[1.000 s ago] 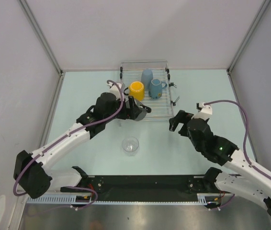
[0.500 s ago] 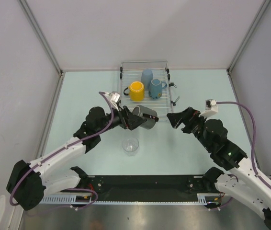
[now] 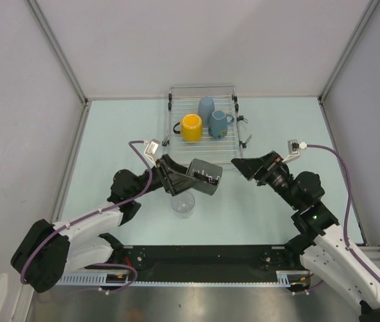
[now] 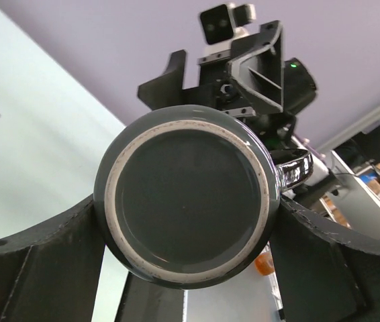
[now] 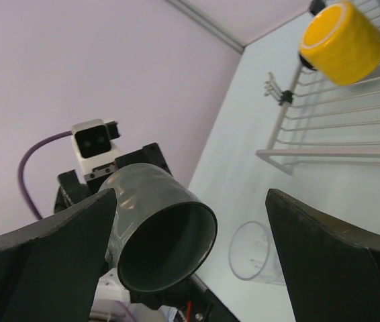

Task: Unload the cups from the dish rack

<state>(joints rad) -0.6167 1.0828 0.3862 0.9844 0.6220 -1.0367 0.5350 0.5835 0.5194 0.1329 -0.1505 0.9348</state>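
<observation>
My left gripper (image 3: 195, 176) is shut on the dark grey mug (image 3: 205, 178) and holds it on its side in the air, above the clear glass tumbler (image 3: 183, 204) that stands on the table. In the left wrist view the mug's base (image 4: 186, 201) fills the gap between the fingers (image 4: 49, 268). My right gripper (image 3: 245, 167) is open and empty, facing the mug's open mouth (image 5: 166, 251) from the right, a short gap away. The dish rack (image 3: 230, 149) holds the yellow mug (image 3: 191, 127), the blue handled mug (image 3: 218, 123) and the pale blue handleless cup (image 3: 206, 106).
The rack stands at the back middle against the rear wall. Grey side walls close in the pale green table (image 3: 109, 134). A black rail (image 3: 203, 256) runs along the near edge between the arm bases. The right wrist view shows the rack's rail (image 5: 324, 153) and the yellow mug (image 5: 343, 41).
My left gripper has carried the dark grey mug off the rack, toward me and to the right, tipping it sideways. My right gripper has swung up to face it.
</observation>
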